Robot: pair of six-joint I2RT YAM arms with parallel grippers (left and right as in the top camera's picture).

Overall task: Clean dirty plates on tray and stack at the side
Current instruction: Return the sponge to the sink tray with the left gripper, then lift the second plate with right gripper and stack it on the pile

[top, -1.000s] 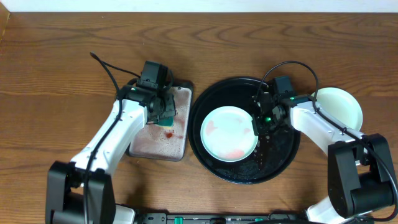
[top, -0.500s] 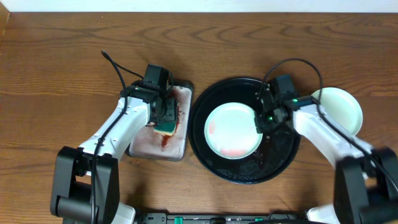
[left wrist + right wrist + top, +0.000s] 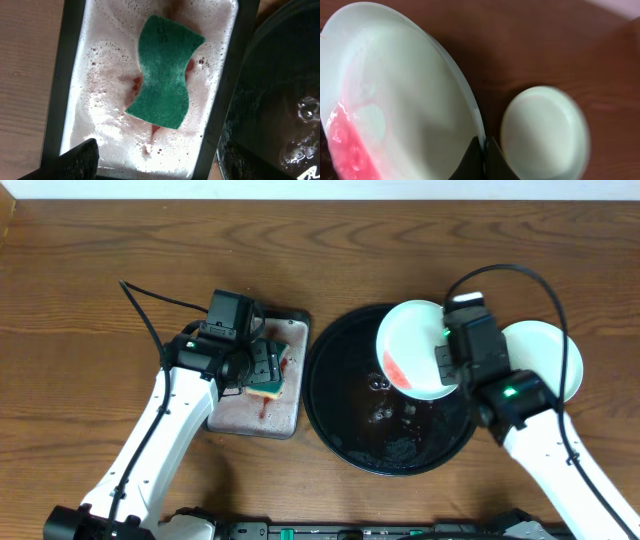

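A pale mint plate with a red smear hangs tilted over the back right of the round black tray. My right gripper is shut on its right rim. In the right wrist view the jaws pinch the edge of this plate, with red liquid pooled at its low left side. A second pale plate without smears lies on the wood to the right of the tray, also seen as plate. My left gripper stands open just above a green sponge, holding nothing.
The sponge lies in pink foamy water inside a grey rectangular tray with a dark rim, left of the black tray. Droplets and wet patches cover the black tray's floor. Bare wood tabletop lies all round.
My left gripper has opened and let go of the sponge, then drawn back a little. My right gripper has lifted the smeared plate off the tray floor, up and to the right.
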